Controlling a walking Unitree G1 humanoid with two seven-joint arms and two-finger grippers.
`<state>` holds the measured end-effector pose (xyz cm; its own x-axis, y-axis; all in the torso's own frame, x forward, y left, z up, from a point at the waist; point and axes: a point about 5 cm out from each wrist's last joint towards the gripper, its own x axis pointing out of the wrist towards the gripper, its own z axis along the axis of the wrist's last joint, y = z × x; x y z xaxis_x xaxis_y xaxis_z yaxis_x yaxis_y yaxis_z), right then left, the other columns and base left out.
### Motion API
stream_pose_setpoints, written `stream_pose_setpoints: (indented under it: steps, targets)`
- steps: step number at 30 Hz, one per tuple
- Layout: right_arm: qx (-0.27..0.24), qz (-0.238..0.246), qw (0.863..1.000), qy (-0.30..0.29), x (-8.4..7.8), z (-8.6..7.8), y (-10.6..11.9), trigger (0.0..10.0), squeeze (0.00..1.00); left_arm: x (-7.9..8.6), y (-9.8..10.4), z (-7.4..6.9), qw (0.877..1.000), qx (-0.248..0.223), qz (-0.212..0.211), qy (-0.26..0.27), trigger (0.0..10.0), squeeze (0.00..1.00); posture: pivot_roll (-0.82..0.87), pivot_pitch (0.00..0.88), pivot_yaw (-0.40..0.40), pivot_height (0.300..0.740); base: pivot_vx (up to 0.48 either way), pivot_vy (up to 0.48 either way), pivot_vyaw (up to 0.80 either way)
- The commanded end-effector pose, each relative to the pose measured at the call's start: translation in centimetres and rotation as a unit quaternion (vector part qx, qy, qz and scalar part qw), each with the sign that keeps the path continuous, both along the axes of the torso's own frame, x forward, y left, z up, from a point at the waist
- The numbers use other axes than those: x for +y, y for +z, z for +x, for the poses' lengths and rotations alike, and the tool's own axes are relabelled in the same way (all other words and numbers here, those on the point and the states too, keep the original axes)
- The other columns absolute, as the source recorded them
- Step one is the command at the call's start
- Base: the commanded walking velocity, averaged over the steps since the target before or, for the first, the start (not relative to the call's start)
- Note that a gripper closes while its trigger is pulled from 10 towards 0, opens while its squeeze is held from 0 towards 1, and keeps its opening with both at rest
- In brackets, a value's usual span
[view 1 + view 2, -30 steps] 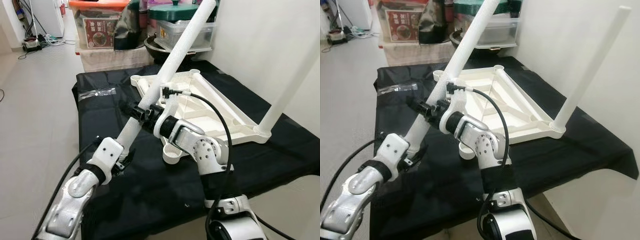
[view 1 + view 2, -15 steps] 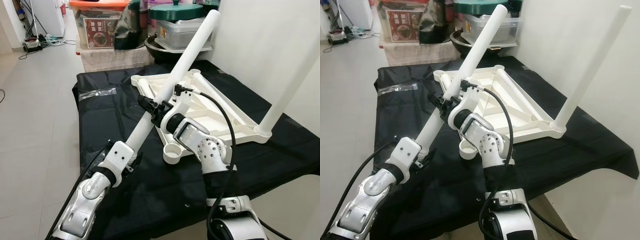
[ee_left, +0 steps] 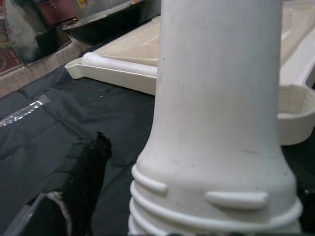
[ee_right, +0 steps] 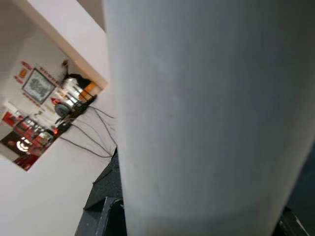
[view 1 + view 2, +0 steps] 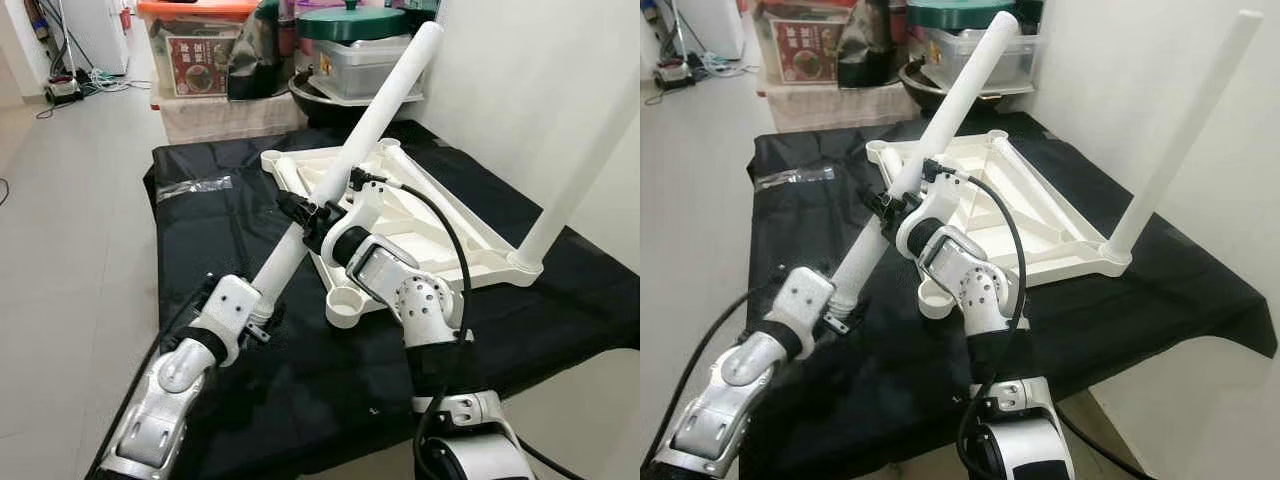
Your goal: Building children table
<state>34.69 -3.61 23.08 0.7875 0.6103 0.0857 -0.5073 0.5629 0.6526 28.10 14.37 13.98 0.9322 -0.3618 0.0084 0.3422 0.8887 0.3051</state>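
Holding one white table leg slanted above the tabletop, right hand clamps it, left hand is open around it; misaligned threads could jam in the corner socket

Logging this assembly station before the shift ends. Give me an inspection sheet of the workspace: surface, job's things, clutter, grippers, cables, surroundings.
Surface: black cloth over the table.
Job's things: white tabletop lying upside down; one leg standing upright in its corner; second leg held slanted; empty corner socket.
Clutter: clear tape on the cloth.
Grippers: left gripper at the leg's threaded end; right gripper shut on it midway.
Cables: black cable along the right arm.
Surroundings: storage boxes, white wall, tiled floor.
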Motion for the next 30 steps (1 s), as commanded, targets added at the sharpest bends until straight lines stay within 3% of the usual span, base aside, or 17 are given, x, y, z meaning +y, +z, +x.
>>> stream_pose_setpoints:
  steps: [1,4,5,11,13,16,17,19,20,21,24,28,30]
  targets:
    - [0.004,0.035,0.999,0.036,2.7,-0.6,0.0,0.0,0.0,1.7,0.9,-0.3,0.999,-0.017,-0.025,0.027,10.0,1.0,0.06,0.0,-0.068,0.74,0.0,0.0,0.0]
    - [-0.031,0.002,0.999,0.019,0.5,0.7,0.5,0.0,0.0,2.8,1.8,-1.3,0.997,-0.028,-0.062,0.026,10.0,1.0,0.06,0.0,-0.071,0.74,0.0,0.0,0.0]
    - [-0.071,-0.039,0.997,0.011,-2.1,1.7,1.2,0.0,0.0,3.2,2.0,-3.1,0.997,-0.024,-0.067,-0.012,10.0,1.0,0.06,0.0,-0.076,0.74,0.0,0.0,0.0]
    - [-0.111,-0.096,0.989,0.011,-4.7,2.4,1.8,0.0,0.0,3.6,1.2,-5.2,0.998,0.006,-0.055,-0.041,10.0,1.0,0.06,0.0,-0.084,0.74,0.0,0.0,0.0]
    - [-0.134,-0.152,0.979,-0.018,-6.2,2.9,1.9,0.0,0.0,3.5,0.3,-6.0,0.997,0.032,-0.056,-0.043,10.0,1.0,0.06,0.0,-0.087,0.74,0.0,0.0,0.0]
    - [-0.143,-0.171,0.974,-0.031,-6.7,3.1,2.0,0.0,0.0,3.3,0.1,-6.3,0.996,0.04,-0.059,-0.044,10.0,1.0,0.06,0.0,-0.087,0.74,0.0,0.0,0.0]
    - [-0.157,-0.192,0.967,-0.053,-7.3,3.4,2.1,0.0,0.0,3.3,-0.3,-6.4,0.997,0.046,-0.058,-0.035,10.0,0.24,0.06,0.0,-0.091,0.74,0.0,0.0,0.0]
    - [-0.157,-0.192,0.967,-0.053,-7.3,3.4,2.1,0.0,0.0,3.3,-0.3,-6.4,0.997,0.046,-0.058,-0.035,10.0,0.24,0.06,0.0,-0.091,0.74,0.0,0.0,0.0]
    - [-0.167,-0.206,0.961,-0.072,-7.8,3.5,2.2,0.0,0.0,3.3,-0.6,-6.3,0.997,0.05,-0.058,-0.022,10.0,0.0,0.06,0.0,-0.091,0.74,0.0,0.0,0.0]
    - [-0.167,-0.206,0.961,-0.072,-7.8,3.5,2.2,0.0,0.0,3.3,-0.6,-6.3,0.997,0.05,-0.058,-0.022,10.0,0.0,0.06,0.0,-0.091,0.74,0.0,0.0,0.0]
    - [-0.196,-0.248,0.943,-0.105,-8.6,3.0,1.2,0.0,0.0,4.4,-1.3,-5.8,0.996,0.06,-0.052,0.033,10.0,0.0,0.05,0.0,-0.085,0.74,0.0,0.0,0.0]
    - [-0.203,-0.261,0.938,-0.104,-8.7,2.7,0.6,0.0,0.0,4.9,-1.4,-5.8,0.995,0.065,-0.055,0.044,10.0,0.0,0.04,0.0,-0.075,0.74,0.0,0.0,0.0]
    - [-0.214,-0.285,0.929,-0.1,-8.7,2.5,0.0,0.0,0.0,5.1,-1.7,-5.9,0.995,0.072,-0.044,0.045,10.0,0.0,0.04,0.0,-0.072,0.74,0.0,0.0,0.0]
